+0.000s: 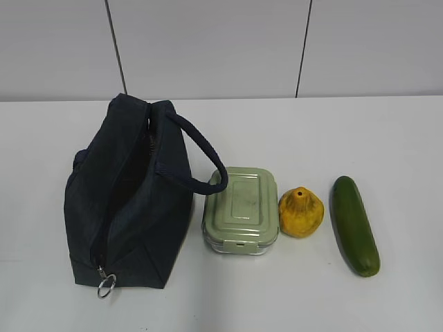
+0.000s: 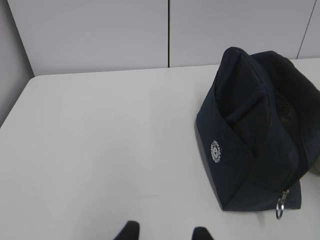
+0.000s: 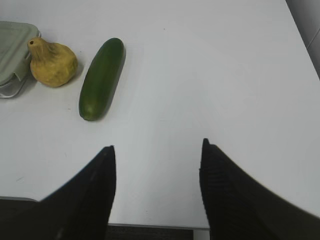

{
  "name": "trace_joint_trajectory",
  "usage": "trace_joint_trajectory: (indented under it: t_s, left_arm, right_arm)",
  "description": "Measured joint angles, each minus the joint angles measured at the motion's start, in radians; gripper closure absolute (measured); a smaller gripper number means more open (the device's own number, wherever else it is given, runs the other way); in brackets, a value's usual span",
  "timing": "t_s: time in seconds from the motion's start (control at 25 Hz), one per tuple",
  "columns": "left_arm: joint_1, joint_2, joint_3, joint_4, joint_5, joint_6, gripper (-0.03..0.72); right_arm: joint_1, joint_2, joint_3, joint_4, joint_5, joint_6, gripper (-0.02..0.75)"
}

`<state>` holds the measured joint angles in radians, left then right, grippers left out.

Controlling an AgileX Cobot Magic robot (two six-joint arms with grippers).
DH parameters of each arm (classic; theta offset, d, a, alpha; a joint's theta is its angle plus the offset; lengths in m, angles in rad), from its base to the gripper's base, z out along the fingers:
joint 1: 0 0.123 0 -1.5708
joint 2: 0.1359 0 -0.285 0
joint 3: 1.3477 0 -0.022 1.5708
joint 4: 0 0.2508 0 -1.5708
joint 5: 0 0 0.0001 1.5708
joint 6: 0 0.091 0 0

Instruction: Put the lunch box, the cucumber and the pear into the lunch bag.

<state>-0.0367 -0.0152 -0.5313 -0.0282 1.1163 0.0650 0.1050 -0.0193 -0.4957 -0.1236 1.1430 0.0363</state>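
bag: left half of table, upright, zipper open, mouth up and ready to load
box: table centre, touching bag handle
pear: just right of box
cucumber: right of pear, lying lengthwise
left gripper: fingers apart, empty, near front-left edge
right gripper: fingers wide apart, empty, front-right, facing cucumber
stage: nothing packed yet

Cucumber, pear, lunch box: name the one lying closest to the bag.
The lunch box. It sits right beside the bag, under its handle loop; the pear comes next, and the cucumber lies farthest.
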Motion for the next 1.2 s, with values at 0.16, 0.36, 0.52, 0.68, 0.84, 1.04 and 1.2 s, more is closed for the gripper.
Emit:
trace_joint_trajectory:
  t_s: [0.16,0.36,0.52,0.68,0.84,1.04,1.2]
  left_arm:
    - [0.000,0.000,0.000,0.000,0.000,0.000,0.489]
    - [0.000,0.000,0.000,-0.001,0.000,0.000,0.489]
    - [-0.030,0.002,0.000,-0.004,-0.001,0.000,0.489]
    - [-0.067,0.089,-0.034,0.000,-0.019,0.000,0.484]
    - [-0.074,0.259,-0.069,-0.021,-0.076,0.000,0.470]
    - [-0.082,0.508,-0.112,-0.129,-0.201,0.025,0.449]
    - [-0.083,0.729,-0.201,-0.200,-0.234,0.080,0.431]
  right_arm:
    - [0.000,0.000,0.000,0.000,0.000,0.000,0.313]
    - [0.000,0.000,0.000,-0.001,0.000,-0.002,0.313]
    - [0.000,0.000,0.000,-0.015,0.000,-0.002,0.313]
    - [0.008,0.054,-0.006,-0.017,-0.005,-0.002,0.313]
    - [0.013,0.177,-0.013,-0.008,-0.044,-0.002,0.313]
    - [0.014,0.340,-0.047,0.016,-0.115,-0.004,0.313]
    - [0.014,0.489,-0.088,0.046,-0.169,-0.004,0.313]
